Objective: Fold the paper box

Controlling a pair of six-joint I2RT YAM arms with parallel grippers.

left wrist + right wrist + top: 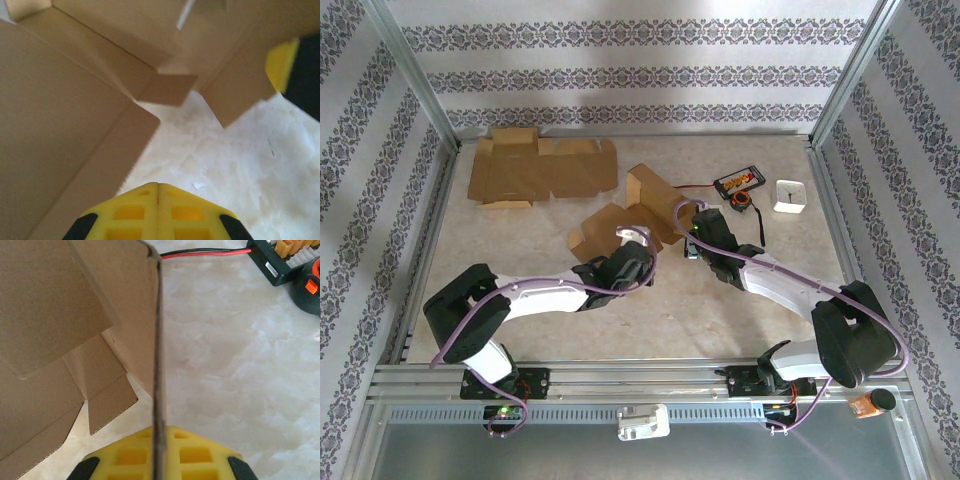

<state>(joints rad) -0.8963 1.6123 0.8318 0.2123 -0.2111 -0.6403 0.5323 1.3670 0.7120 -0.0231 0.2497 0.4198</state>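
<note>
Box point(650, 195) sits just R of the flat blank point(540, 168), nearer the arms. Roughly half done, some walls up, flaps loose, nothing tucked. R gripper point(160, 440) pinches a box wall; L gripper point(158, 189) closed tight, empty.

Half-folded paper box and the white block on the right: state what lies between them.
In the top external view, a red wire, a black device and a black-and-orange tool lie between the half-folded paper box and white block.

half-folded box point(630, 215) mid-table, flat blank point(540, 168) behind-left, charger point(738, 183) and small block point(790, 196) behind-right
</note>
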